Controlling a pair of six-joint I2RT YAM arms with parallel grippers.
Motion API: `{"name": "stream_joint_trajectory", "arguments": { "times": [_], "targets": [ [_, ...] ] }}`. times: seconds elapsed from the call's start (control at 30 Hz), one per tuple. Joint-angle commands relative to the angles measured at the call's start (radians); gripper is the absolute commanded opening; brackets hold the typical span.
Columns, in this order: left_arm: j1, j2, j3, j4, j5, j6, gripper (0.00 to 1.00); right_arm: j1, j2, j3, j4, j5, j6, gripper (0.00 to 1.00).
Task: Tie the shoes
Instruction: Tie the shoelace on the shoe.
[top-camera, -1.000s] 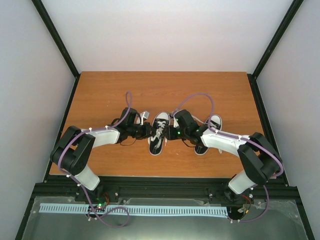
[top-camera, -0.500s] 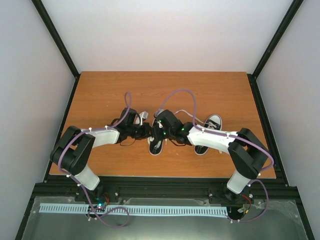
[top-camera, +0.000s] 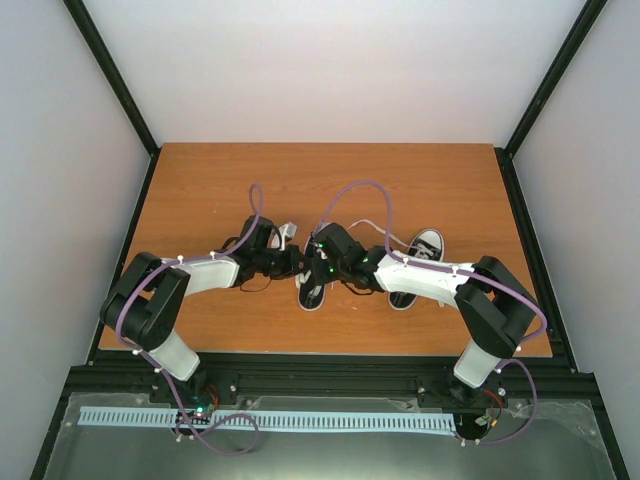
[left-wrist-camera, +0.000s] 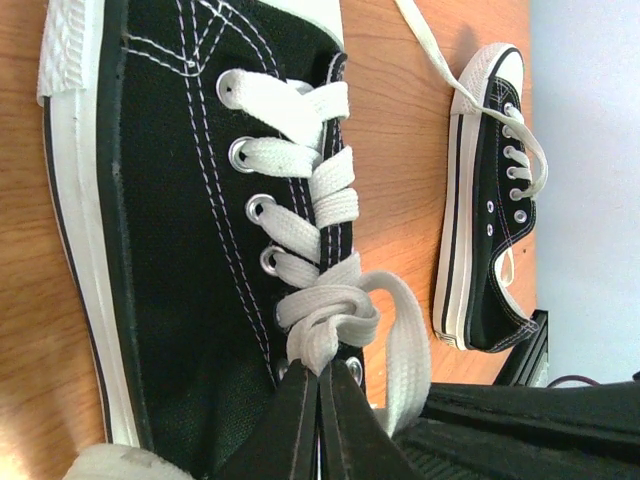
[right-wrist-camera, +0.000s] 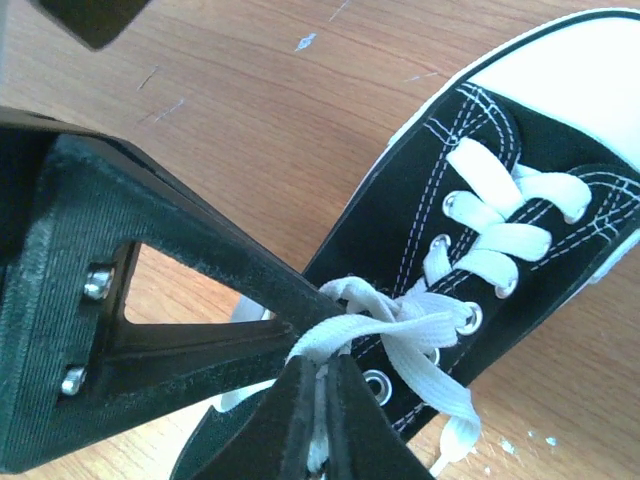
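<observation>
Looking at the right gripper (right-wrist-camera: 318, 378), it's shifted a little to the left and has just pinched shut on a strand of the white lace (right-wrist-camera: 420, 335), right at the crossing on the middle shoe (right-wrist-camera: 410, 220), which sits about mid-table, slightly toward the near edge of the table (top-camera: 200, 180). The left gripper (left-wrist-camera: 318, 390) is clamped tight on lace at that same spot, tips almost touching the right one's. So I reckon both arms have lace now and pulling apart to cinch comes next, while the other shoe, nearer the right edge, looks untied.
</observation>
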Motion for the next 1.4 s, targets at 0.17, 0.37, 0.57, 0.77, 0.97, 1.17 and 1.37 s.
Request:
{"name": "stream_joint_trajectory", "arguments": {
  "times": [0.17, 0.37, 0.57, 0.77, 0.97, 1.17, 1.37],
  "targets": [
    [0.052, -0.028, 0.016, 0.025, -0.014, -0.002, 0.01, -0.031, -0.047, 0.001, -0.003, 0.049, 0.038, 0.03],
    [0.077, -0.013, 0.027, 0.026, -0.008, 0.005, 0.01, -0.080, -0.027, -0.003, 0.015, 0.006, 0.063, 0.03],
    [0.089, 0.002, 0.036, 0.022, -0.029, 0.006, 0.01, -0.136, -0.027, -0.036, 0.056, -0.037, 0.096, 0.03],
    [0.121, 0.035, 0.044, 0.023, -0.054, -0.010, 0.01, -0.180, -0.016, -0.051, 0.077, -0.073, 0.117, 0.03],
    [0.135, 0.062, 0.047, 0.024, -0.069, -0.022, 0.01, -0.208, -0.018, -0.065, 0.093, -0.087, 0.124, 0.03],
    [0.136, 0.083, 0.050, 0.024, -0.070, -0.019, 0.01, -0.231, -0.015, -0.074, 0.103, -0.107, 0.122, 0.03],
    [0.136, 0.083, 0.050, 0.040, -0.054, -0.018, 0.01, -0.241, -0.007, -0.073, 0.109, -0.123, 0.117, 0.03]
  ]
}}
